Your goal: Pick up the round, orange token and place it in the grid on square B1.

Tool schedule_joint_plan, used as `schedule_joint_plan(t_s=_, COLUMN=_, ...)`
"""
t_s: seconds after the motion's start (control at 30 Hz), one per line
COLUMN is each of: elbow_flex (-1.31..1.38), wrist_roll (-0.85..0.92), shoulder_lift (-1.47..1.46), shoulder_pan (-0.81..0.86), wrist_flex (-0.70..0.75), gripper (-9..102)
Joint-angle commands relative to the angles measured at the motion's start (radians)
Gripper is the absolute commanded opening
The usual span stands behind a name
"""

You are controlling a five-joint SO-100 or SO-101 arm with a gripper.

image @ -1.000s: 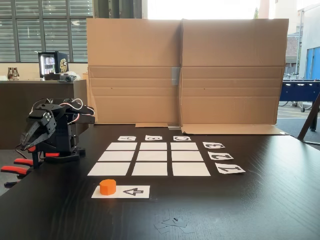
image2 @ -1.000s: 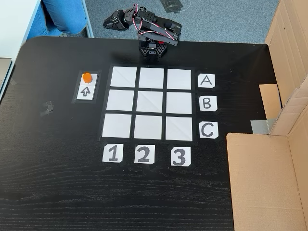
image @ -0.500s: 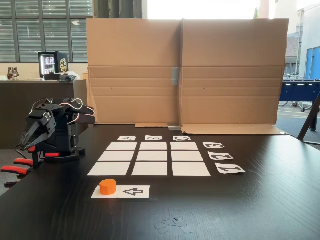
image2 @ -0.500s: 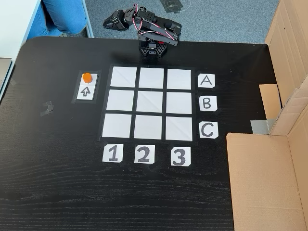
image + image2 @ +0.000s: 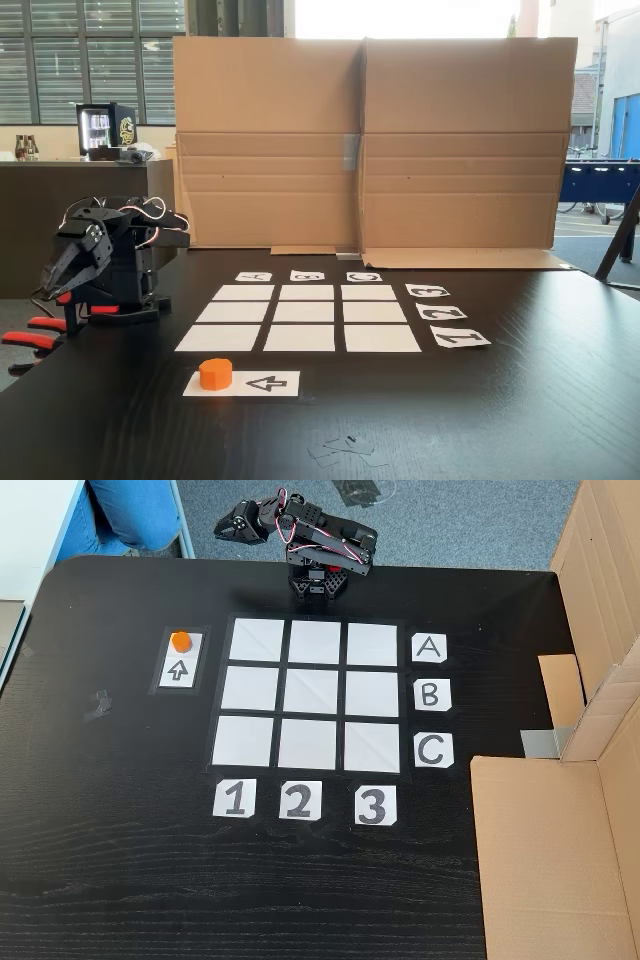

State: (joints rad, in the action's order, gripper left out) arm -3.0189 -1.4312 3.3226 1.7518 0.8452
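The orange token (image 5: 215,373) (image 5: 180,640) stands on the end of a white strip printed with a black arrow (image 5: 265,383), just outside the grid (image 5: 305,312) (image 5: 310,694). Square B1 (image 5: 299,338) (image 5: 248,689) is bare white paper, the middle rectangle of the column nearest the token in a fixed view from above. My arm sits folded at the table's edge beyond row A. Its gripper (image 5: 52,288) (image 5: 226,526) hangs off the table, well away from the token, and looks shut with nothing in it.
A tall cardboard wall (image 5: 370,140) (image 5: 560,850) closes off the side of the table past column 3. Red-handled clamps (image 5: 28,338) hold the arm's base. Scraps of tape (image 5: 100,705) lie on the dark tabletop. A person's blue-clad leg (image 5: 135,510) is beside the table.
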Motion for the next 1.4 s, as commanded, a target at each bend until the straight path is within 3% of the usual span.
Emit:
schedule_joint_plan(t_s=0.0, elbow_flex=0.006, wrist_roll=0.009, shoulder_lift=0.005, shoulder_pan=0.018, wrist_flex=-0.009, gripper=-1)
schedule_joint_plan(t_s=0.37, elbow_flex=0.012, wrist_roll=0.011, shoulder_lift=0.005, shoulder_pan=0.005, wrist_flex=-0.018, gripper=-1)
schedule_joint_plan(t_s=0.53, elbow_flex=0.150, wrist_roll=0.051, shoulder_lift=-0.130, shoulder_pan=-0.048, wrist_flex=0.002, gripper=-1)
schedule_joint_plan(t_s=0.9, elbow_flex=0.759, wrist_roll=0.061, shoulder_lift=-0.758, shoulder_pan=-0.204, wrist_flex=0.321, gripper=-1)
schedule_joint_plan(t_s=1.37, elbow_flex=1.335, wrist_roll=0.195, shoulder_lift=-1.305, shoulder_pan=-0.344, wrist_flex=0.695, gripper=-1)
